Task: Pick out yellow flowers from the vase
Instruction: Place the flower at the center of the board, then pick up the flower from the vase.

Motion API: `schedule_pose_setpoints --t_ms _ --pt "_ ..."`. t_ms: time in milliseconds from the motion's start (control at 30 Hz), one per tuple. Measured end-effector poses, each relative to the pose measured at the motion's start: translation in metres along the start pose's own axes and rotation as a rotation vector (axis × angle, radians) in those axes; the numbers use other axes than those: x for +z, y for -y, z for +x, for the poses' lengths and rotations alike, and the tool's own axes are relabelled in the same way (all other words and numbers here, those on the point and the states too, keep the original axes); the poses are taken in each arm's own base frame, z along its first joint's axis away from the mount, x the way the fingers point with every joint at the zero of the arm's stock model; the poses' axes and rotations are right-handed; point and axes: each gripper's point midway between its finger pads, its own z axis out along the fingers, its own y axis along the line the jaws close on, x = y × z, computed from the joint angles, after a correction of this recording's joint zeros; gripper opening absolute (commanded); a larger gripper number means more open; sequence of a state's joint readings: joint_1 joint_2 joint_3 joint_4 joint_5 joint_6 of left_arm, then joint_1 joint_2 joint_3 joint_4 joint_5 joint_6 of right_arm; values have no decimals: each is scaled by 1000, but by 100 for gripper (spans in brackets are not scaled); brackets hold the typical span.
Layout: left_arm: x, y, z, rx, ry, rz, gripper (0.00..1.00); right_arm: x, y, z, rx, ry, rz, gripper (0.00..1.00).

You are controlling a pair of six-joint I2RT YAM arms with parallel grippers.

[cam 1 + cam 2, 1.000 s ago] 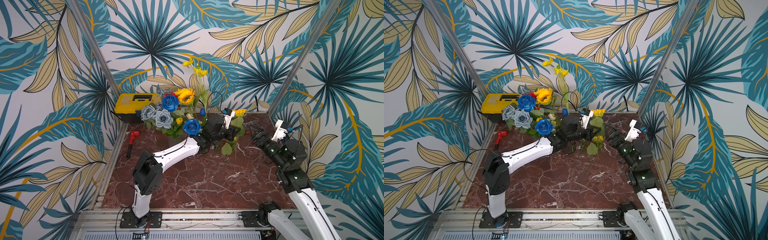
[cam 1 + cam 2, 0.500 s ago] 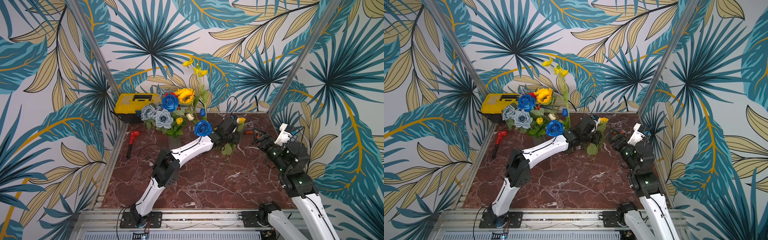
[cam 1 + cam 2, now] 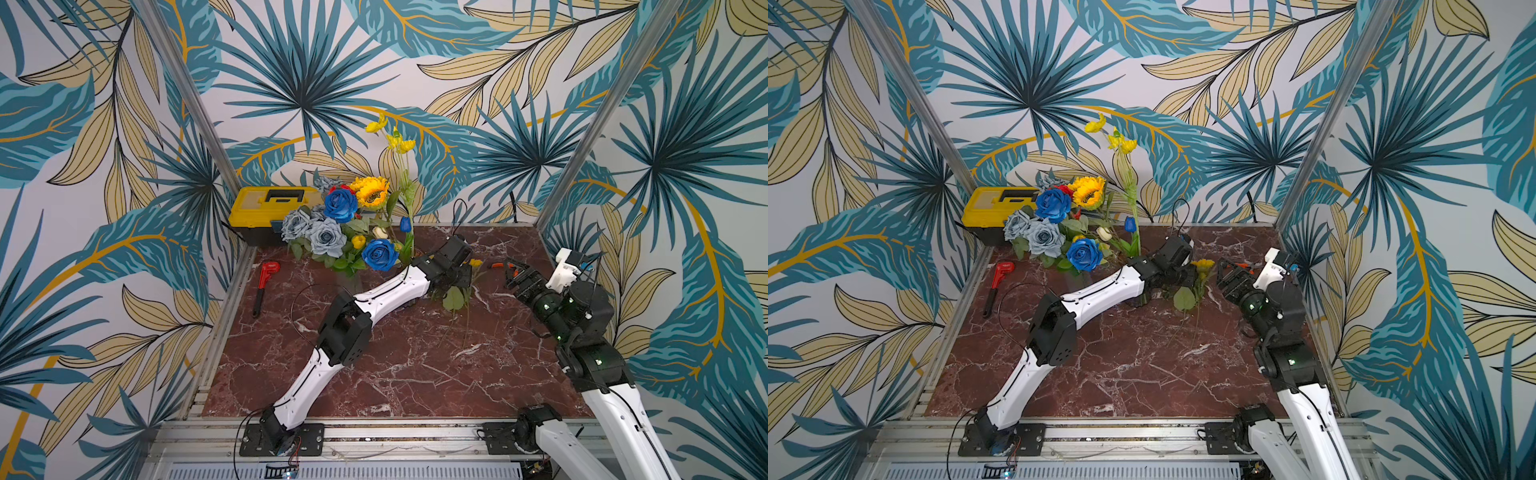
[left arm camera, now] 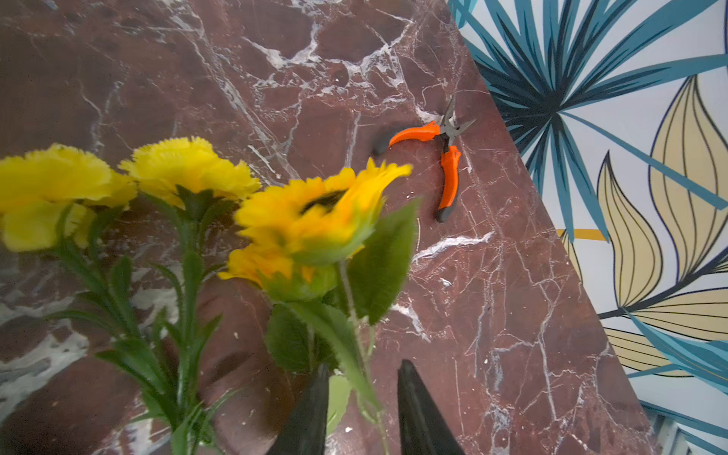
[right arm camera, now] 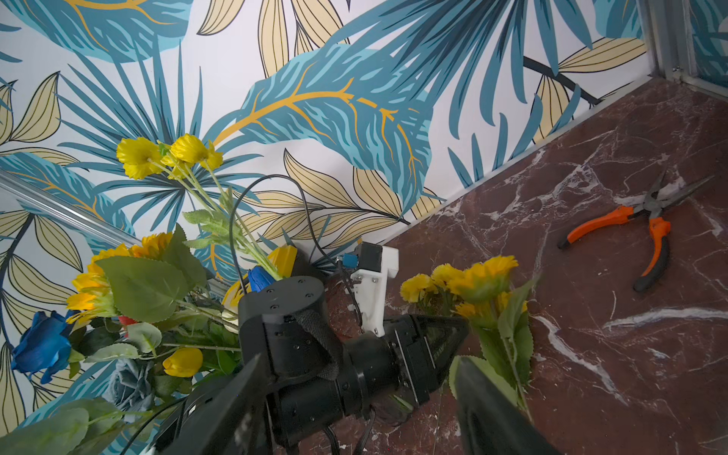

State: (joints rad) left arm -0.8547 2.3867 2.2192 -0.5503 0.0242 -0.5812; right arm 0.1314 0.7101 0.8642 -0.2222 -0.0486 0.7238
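**A:** While the left arm (image 3: 390, 291) reaches across the red marble surface (image 3: 395, 374), what fills the scene?

**B:** Read a top view as a dial, with the far wall at 12. The bouquet (image 3: 328, 239) of blue and grey roses crowds 11 o'clock. A yellow toolbox (image 3: 266, 208) sits behind it in the corner toward 10.

**A:** And the yellow flowers (image 3: 475, 262)?

**B:** Some are out of the bouquet, bunched at about 1 o'clock just past the left wrist, with their thin stems trailing toward 6. The left wrist view shows a blurred, dark-centred sunflower (image 4: 315, 212) beside two pompom heads (image 4: 189, 165). Others stand among the roses. There is a second sunflower (image 3: 372, 193), tall poppy-like blooms (image 3: 395, 139) rising toward 12, and a small yellow bud (image 3: 358, 241).

**A:** The tools?

**B:** The left tool (image 4: 363, 370) has its fingers parted. A thin stem runs through the gap with room on either side, so it isn't pinched. The right tool (image 3: 514, 277), at 2 o'clock, is spread wide and holds nothing, with the bunch just beside it.

**A:** Anything smaller?

**B:** A red wrench (image 3: 264, 282) lies at 9 o'clock near the left rail. Orange-handled pliers (image 4: 441, 157) lie at 2 o'clock by the wall, handles splayed.
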Motion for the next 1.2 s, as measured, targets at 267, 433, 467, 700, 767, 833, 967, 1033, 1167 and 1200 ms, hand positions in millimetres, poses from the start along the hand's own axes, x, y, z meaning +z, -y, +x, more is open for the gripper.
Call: schedule_pose_setpoints --t_ms 267,433,467,700,767,833,967,1033,1167,1200 --pt "0 -4 -3 -12 4 -6 56 3 0 1 0 -4 -1 75" --pt "-2 4 -1 31 -11 28 79 4 1 2 1 -9 3 76" --pt "-4 8 -1 44 -14 40 81 4 1 2 0 -8 2 76" --pt "-45 54 -16 139 33 164 93 2 0 1 -12 -3 -1 86" --pt "-71 75 -22 180 70 228 96 -1 -1 -2 -26 9 -4 92" --pt "-100 98 -29 234 120 290 99 -3 -2 -4 -34 20 -5 93" --pt "-152 139 -32 358 205 372 100 -9 -6 -19 -39 84 -12 94" --pt "-170 151 -33 404 231 396 100 -13 -6 -26 -37 118 -6 95" --pt "-198 157 -38 452 273 403 100 -11 -6 -32 -36 142 -2 95" --pt "-206 156 -40 460 284 397 99 -9 -6 -32 -36 141 -2 95"
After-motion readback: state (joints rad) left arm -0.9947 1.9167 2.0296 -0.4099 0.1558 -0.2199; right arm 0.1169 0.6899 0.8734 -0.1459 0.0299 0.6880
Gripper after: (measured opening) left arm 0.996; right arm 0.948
